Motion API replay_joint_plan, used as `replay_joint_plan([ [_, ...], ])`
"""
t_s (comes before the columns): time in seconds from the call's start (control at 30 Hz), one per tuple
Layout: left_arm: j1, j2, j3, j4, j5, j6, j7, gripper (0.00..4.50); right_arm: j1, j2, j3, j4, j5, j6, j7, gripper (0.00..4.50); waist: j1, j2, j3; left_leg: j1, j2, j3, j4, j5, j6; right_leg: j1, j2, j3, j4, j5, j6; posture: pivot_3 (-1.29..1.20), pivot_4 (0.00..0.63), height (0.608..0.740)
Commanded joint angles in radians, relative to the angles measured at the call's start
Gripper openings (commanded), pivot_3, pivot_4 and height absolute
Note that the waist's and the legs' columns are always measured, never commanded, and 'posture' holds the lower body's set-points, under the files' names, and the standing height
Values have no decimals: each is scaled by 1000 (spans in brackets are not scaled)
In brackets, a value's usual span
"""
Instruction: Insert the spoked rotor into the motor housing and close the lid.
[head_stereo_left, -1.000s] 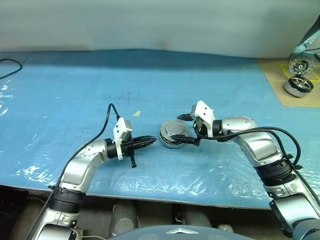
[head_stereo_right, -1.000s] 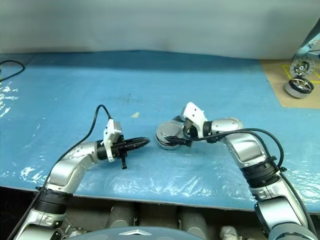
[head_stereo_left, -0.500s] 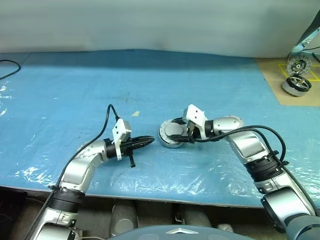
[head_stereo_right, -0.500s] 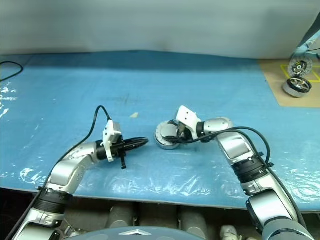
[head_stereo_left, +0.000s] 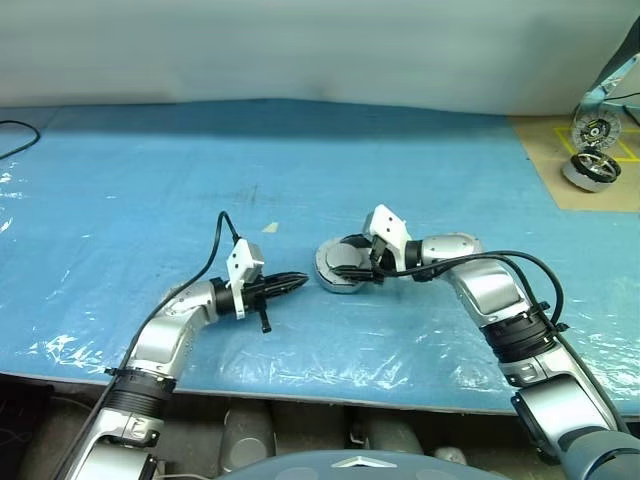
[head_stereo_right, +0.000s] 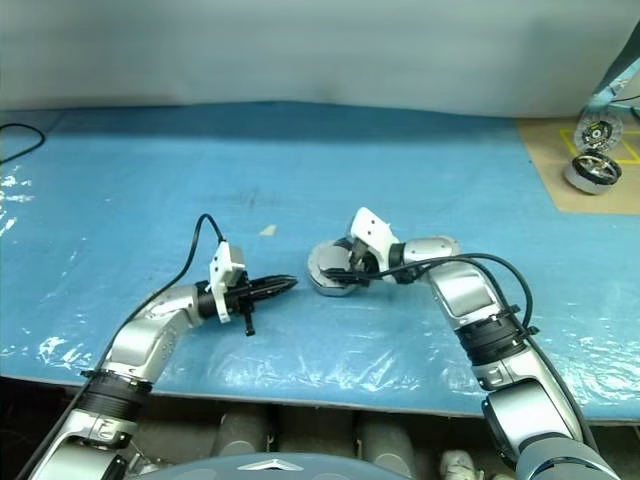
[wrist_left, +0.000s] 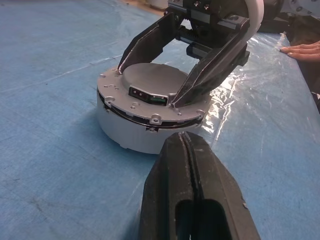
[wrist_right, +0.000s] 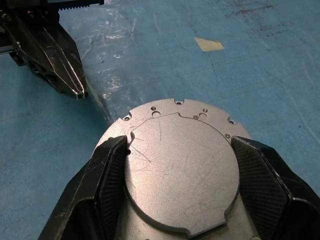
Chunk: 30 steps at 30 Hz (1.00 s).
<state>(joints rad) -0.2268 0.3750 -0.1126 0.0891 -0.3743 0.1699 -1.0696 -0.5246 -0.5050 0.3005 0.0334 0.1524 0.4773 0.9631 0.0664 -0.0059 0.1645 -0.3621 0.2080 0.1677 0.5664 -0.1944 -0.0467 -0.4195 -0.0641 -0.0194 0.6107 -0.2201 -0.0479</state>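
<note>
The right gripper (head_stereo_left: 352, 270) reaches left across the blue mat (head_stereo_left: 130, 180), its fingers (wrist_right: 107, 175) straddling the lid (wrist_right: 182, 172) atop the motor housing (wrist_left: 145, 112) near mid-table. A second ago that housing sat flat; now it still rests flat. The left gripper (head_stereo_left: 300, 281) points right, jaws pressed together, just left of it.
</note>
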Motion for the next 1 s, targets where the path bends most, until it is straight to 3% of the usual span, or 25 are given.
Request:
replay_joint_plan([
  [0.03,-4,-1,14,-13,-17,-19,-9,0,10,18,32,16,-46,-12,-34,2951,-1,0,0,1,0,0,0,0,0,1,0,0,0,0,0,0,150,740],
  [0.53,13,7,12,-110,-26,37,30,0,17,93,90,173,-120,-12,-92,2951,-29,-2,-2,17,0,2,-4,-2,2,17,0,2,-2,0,0,0,150,740],
  [0.7,3,1,2,-135,-24,61,49,0,39,113,98,239,-141,-29,-110,2951,-29,-4,-6,22,0,2,-5,-2,2,21,0,2,-2,-4,7,0,150,740],
  [1.0,-17,0,16,-130,-27,75,66,0,30,153,31,294,-76,69,-120,2951,-28,-7,-9,30,-1,1,-8,-2,2,25,0,4,-5,-5,8,0,150,740],
])
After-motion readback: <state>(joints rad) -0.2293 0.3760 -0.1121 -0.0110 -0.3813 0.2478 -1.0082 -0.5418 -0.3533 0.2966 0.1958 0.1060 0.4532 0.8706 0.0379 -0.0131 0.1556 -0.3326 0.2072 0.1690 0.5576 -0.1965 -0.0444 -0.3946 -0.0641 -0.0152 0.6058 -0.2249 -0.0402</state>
